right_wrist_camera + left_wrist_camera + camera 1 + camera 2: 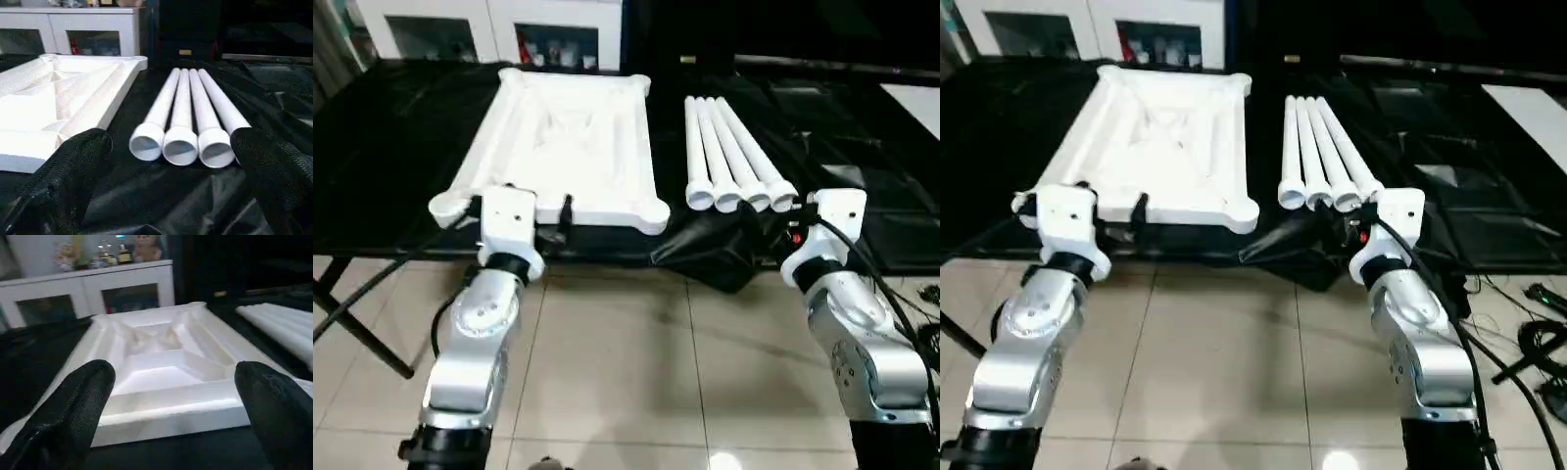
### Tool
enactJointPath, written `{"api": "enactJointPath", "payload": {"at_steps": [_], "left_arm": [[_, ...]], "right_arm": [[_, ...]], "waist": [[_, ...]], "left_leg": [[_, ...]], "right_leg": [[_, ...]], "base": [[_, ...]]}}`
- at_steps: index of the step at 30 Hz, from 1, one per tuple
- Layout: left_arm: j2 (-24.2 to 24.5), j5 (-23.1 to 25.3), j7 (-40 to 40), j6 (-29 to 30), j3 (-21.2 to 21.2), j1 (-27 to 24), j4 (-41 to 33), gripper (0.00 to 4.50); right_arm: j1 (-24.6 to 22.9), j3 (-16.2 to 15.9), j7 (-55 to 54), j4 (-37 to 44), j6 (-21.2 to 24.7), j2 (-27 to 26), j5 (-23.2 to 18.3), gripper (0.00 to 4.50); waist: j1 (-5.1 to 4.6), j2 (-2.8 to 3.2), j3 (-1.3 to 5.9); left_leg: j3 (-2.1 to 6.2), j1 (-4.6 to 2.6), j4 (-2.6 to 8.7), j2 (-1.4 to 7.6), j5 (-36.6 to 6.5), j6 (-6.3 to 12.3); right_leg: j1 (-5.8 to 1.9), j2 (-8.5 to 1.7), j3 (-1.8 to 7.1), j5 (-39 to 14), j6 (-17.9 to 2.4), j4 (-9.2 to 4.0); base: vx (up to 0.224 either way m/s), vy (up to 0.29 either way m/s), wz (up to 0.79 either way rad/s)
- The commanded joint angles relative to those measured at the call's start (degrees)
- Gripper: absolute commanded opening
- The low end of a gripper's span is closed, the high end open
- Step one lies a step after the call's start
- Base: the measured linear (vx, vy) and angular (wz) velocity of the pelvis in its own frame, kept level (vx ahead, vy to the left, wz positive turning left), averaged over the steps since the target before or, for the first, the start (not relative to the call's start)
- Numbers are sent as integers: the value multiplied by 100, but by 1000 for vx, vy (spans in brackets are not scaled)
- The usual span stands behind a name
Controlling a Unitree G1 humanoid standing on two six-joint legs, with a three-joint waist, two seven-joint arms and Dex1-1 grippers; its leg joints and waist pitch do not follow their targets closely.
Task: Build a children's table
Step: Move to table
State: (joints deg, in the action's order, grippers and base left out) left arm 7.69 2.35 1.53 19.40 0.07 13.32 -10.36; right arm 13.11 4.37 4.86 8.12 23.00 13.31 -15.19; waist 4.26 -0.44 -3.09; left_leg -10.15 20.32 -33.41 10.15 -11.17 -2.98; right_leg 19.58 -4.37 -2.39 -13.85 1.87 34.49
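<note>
Left eye view: white plastic rimmed tabletop [570, 147] is laid underside-up, exposing sockets; four white tubular legs [732, 157] are kept alongside for reach; left gripper [171, 406] and right gripper [171, 171] fingers are spread, empty.

No legible text, labels, brand marks, numbers or signs found. Items behind the cabinet [93, 29] glass doors carry markings too small to read.
</note>
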Motion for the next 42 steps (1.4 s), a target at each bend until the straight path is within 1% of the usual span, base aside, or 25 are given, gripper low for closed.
{"api": "enactJointPath", "payload": {"at_steps": [1,3,4,6,8,11,12,13,15,16,17,18,19,23,25,27,29,30,32,34,35,36,38,40,42], "left_arm": [[-36,12,-40,119,-63,91,-10,449],[-51,13,-39,117,-77,96,6,449],[-57,13,-1,122,-123,85,39,449],[-69,30,31,134,-165,67,55,449],[-92,58,34,160,-181,53,46,449],[-96,69,22,175,-172,75,60,449],[-85,66,24,182,-157,85,65,449],[-79,53,13,183,-116,103,77,449],[-79,31,-11,168,-62,122,106,449],[-76,29,-14,164,-57,120,111,449],[-73,26,-18,159,-52,118,116,449],[-78,16,-34,142,-40,100,115,449],[-89,11,-41,143,-36,98,113,449],[-116,-5,-37,135,-41,87,135,449],[-132,3,-27,111,-34,80,163,449],[-143,6,-23,77,-21,102,224,449],[-142,4,-14,63,-21,109,239,449],[-138,-3,-9,42,-23,128,275,449],[-120,-32,23,15,-29,149,320,449],[-118,-43,35,6,-35,166,352,449],[-118,-43,35,6,-35,166,352,449],[-114,-58,85,-5,-48,181,377,449],[-116,-60,129,-23,-51,196,406,449],[-119,-67,164,-40,-58,209,430,449],[-123,-74,190,-59,-69,222,454,449]], "right_arm": [[63,-1,-46,-29,54,74,166,450],[60,14,-104,-31,47,70,238,450],[60,65,-158,-32,79,35,226,450],[66,143,-214,-40,112,-29,172,450],[116,209,-285,-80,135,-129,93,450],[190,194,-280,-97,99,-218,43,450],[223,158,-257,-100,87,-233,72,450],[269,89,-215,-117,38,-241,125,450],[317,77,-208,-147,81,-289,97,450],[321,59,-196,-153,91,-292,111,450],[324,41,-184,-158,102,-294,125,450],[322,-23,-127,-183,148,-290,171,450],[325,-35,-100,-196,143,-288,181,450],[329,-64,-40,-182,325,-271,154,450],[314,-102,-26,-152,420,-253,142,450],[294,-84,-25,-158,402,-289,103,450],[286,-85,-27,-161,391,-295,113,450],[276,-88,-28,-166,361,-303,139,450],[256,-91,-50,-140,341,-323,212,450],[245,-61,-51,-135,355,-360,205,450],[245,-61,-51,-135,355,-360,205,450],[223,-36,-91,-131,351,-384,211,450],[214,-29,-119,-134,345,-393,207,450],[209,-23,-139,-131,341,-397,209,450],[203,-18,-148,-124,335,-395,217,450]], "waist": [[-43,21,195],[-47,33,196],[17,-40,196],[45,39,328],[-9,116,387],[-156,268,460],[-333,339,537],[-417,225,612],[-263,67,424],[-215,-167,358],[-215,-167,358],[133,-389,321],[145,-425,310],[113,-199,167],[-47,123,192],[-287,297,392],[-332,266,385],[-364,191,371],[-400,15,346],[-212,-383,364],[19,-357,378],[61,-331,416],[68,-184,317],[-78,232,267],[-384,302,407]], "left_leg": [[71,-334,482,176,-3043,12],[66,-418,491,166,-3090,26],[145,-14,535,50,-2678,326],[214,281,373,-55,-1196,1154],[278,341,266,-99,-514,1577],[705,-180,233,-159,754,2536],[1349,-883,166,38,1415,3575],[1621,-1292,74,807,2421,3587],[1145,-766,284,719,2037,3140],[702,-503,224,147,579,2446],[702,-503,224,147,579,2446],[327,30,-574,-603,-1129,1417],[509,284,-808,-488,-691,940],[532,242,-417,-208,-81,528],[629,-29,376,209,-1218,458],[1201,-844,554,635,-2521,591],[1280,-874,503,630,-2172,1154],[1111,-821,450,525,-1538,1839],[846,-683,406,305,-1067,2118],[319,-86,18,-340,-1569,1497],[401,181,-606,-387,-1024,1152],[490,398,-714,-342,-476,780],[519,437,-586,-188,-100,534],[560,6,297,179,-493,574],[1158,-767,434,633,-1596,964]], "right_leg": [[-125,-198,82,-3055,-693,-709],[-133,-198,71,-3201,-677,-768],[-489,-323,-43,-3156,-570,-814],[-827,-523,-223,-2583,-485,-933],[-965,-492,-469,-1932,-573,-958],[-795,88,-781,-647,-651,-592],[-131,330,-779,-970,-415,21],[481,12,-313,-1334,-130,489],[652,-200,114,-309,319,723],[393,-248,323,424,-5,79],[393,-248,323,424,-5,79],[-390,-838,1124,-1947,173,-653],[-645,-865,1056,-2636,-153,-565],[-551,-653,600,-2883,-1359,-748],[-504,-83,21,-2571,-1185,-525],[99,69,-136,-1130,-849,311],[332,70,-143,-654,-359,549],[508,8,-149,-191,-17,625],[496,-124,-24,270,-63,306],[-252,-538,503,-728,-377,-454],[-630,-1110,910,-2114,-892,-711],[-773,-1009,830,-2130,-1241,-612],[-664,-900,587,-1611,-1857,-622],[-327,-97,-103,-1728,-1394,-409],[256,74,-186,-982,-818,385]], "base": [[0,0,0],[0,0,0],[68,22,19],[77,23,31],[108,20,54],[181,18,65],[194,-38,52],[88,-94,27],[33,-105,17],[9,-131,7],[9,-131,7],[86,-116,13],[86,-77,3],[86,-35,-2],[119,93,2],[155,109,-1],[124,74,5],[107,47,3],[100,-7,2],[101,-81,3],[97,-86,3],[107,-56,-2],[119,-33,-3],[120,51,0],[134,88,1]]}}
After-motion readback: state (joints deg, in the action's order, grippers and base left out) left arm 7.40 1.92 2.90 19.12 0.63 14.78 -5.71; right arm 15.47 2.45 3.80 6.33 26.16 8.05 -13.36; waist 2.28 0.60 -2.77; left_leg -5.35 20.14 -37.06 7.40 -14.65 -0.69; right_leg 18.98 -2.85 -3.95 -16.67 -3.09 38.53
